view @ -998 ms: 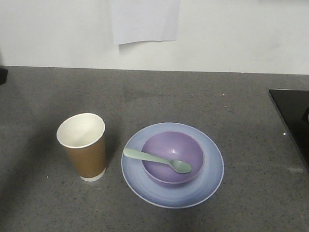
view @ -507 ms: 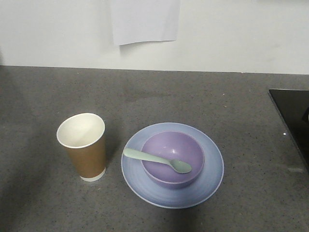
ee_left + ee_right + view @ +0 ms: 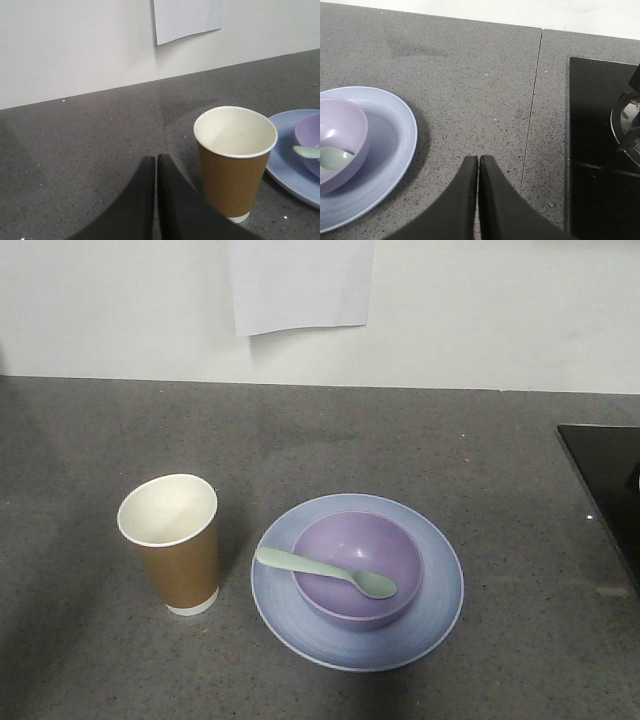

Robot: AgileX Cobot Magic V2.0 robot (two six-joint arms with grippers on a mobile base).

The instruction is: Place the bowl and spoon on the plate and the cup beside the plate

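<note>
The left gripper (image 3: 155,162) has its two dark fingers pressed together, holding nothing; the cup (image 3: 235,161) stands upright on the grey countertop (image 3: 90,145) just to the right of the fingertips, near but not touching. The right gripper (image 3: 478,162) is likewise pinched closed and empty, with the plate (image 3: 395,145) off to its left, apart from it, and a black hob (image 3: 600,150) off to its right.

In the front view the plate (image 3: 440,580) lies flat on the countertop (image 3: 400,440), the bowl (image 3: 350,550) sits upright in its middle, and the spoon (image 3: 325,571) rests across the bowl — scoop inside, handle out over the bowl's left rim above the plate. The cup (image 3: 180,560) stands just left of the plate, a narrow gap between them.

No brand or writing can be read on any item; the sheet of paper (image 3: 300,285) on the wall looks blank.

Only the front view shows the whole arrangement, yet neither gripper appears there. Only the right wrist view shows a metal pot (image 3: 626,130) on the hob.
</note>
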